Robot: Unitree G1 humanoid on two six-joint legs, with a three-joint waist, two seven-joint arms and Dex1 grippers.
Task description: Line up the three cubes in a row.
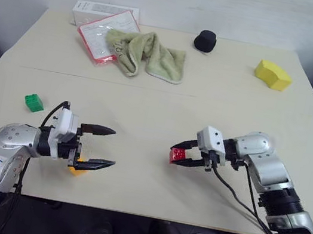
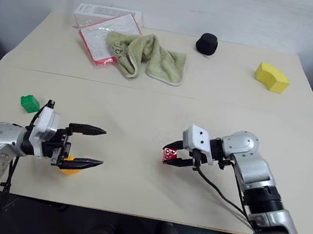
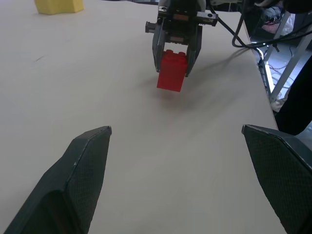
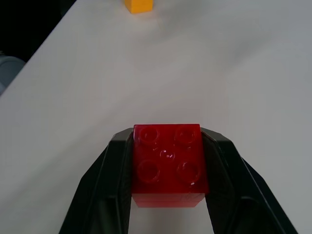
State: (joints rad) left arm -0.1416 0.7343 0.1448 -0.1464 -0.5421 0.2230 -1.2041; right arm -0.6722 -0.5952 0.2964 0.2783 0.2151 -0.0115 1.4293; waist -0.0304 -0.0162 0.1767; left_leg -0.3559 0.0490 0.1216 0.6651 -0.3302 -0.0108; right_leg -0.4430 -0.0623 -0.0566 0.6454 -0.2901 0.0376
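Observation:
My right gripper (image 1: 174, 156) is shut on the red cube (image 1: 177, 155), holding it low over the table right of centre. In the right wrist view its fingers (image 4: 114, 175) clamp two opposite sides of the studded red cube (image 4: 168, 163). My left gripper (image 1: 113, 147) stands open near the front left edge, pointing right toward the red cube (image 3: 171, 71), with nothing between its fingers. The orange-yellow cube (image 1: 77, 168) lies on the table just under and behind the left gripper's lower finger, partly hidden. The green cube (image 1: 33, 102) sits apart at the left edge.
At the back of the table (image 1: 158, 105) lie a crumpled green towel (image 1: 146, 53), a red-edged packet (image 1: 101, 37) and a white box (image 1: 102, 10). A black round cap (image 1: 205, 41) and a yellow wedge block (image 1: 273, 74) stand at the back right.

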